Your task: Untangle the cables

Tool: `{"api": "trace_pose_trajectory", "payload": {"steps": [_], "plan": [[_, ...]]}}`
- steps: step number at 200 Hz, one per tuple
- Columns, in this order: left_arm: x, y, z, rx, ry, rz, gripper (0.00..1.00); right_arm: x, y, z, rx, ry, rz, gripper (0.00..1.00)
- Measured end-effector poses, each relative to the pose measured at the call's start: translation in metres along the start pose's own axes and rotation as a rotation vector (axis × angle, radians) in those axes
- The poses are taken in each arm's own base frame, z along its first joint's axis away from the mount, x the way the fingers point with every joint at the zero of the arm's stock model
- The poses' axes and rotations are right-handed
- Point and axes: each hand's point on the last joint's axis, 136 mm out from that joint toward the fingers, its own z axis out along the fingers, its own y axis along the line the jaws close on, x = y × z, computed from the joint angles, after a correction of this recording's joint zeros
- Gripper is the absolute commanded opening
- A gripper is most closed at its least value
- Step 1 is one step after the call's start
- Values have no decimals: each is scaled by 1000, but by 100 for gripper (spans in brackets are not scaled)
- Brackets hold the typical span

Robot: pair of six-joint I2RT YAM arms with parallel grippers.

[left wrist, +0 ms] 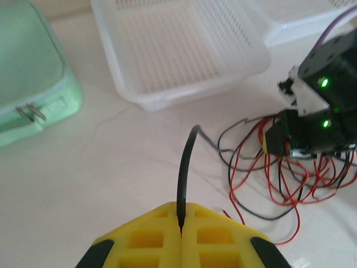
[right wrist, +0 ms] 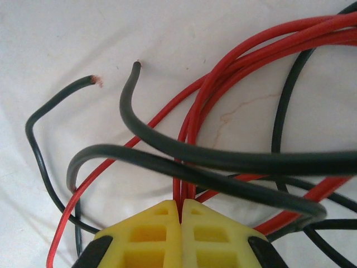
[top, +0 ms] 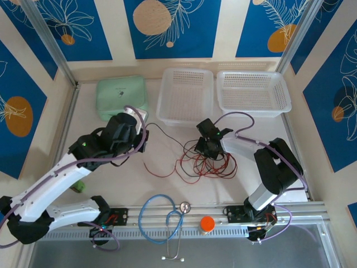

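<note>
The cables (top: pixel 207 162) lie in a loose heap just right of centre in the top view, on the white desk (top: pixel 128 187). They are thin red loops crossed by black ones. One black cable (left wrist: pixel 182 173) trails left out of the heap, and the left gripper (left wrist: pixel 181 220) is pinched tight on it. The right gripper (right wrist: pixel 181 207) is clamped on red cables (right wrist: pixel 191 134), with cut black ends curling above them.

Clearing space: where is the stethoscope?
Top view: the stethoscope lies at the near edge, left of an orange cap, between the left arm base and right base.
</note>
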Motion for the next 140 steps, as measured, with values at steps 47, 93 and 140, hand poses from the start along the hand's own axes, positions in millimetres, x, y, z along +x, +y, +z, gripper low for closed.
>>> {"api": "trace_pose_trajectory", "payload": {"steps": [47, 93, 140], "plan": [[-58, 1, -44, 5, -167, 30, 0, 0, -3, 3, -2, -4, -14, 0], [-108, -9, -67, 26, -285, 79, 0, -4, -6, 3, -2, -12, -29, 0], [-138, -35, -41, 72, -293, 146, 0, -8, -3, -11, -27, -34, -71, 29]]}}
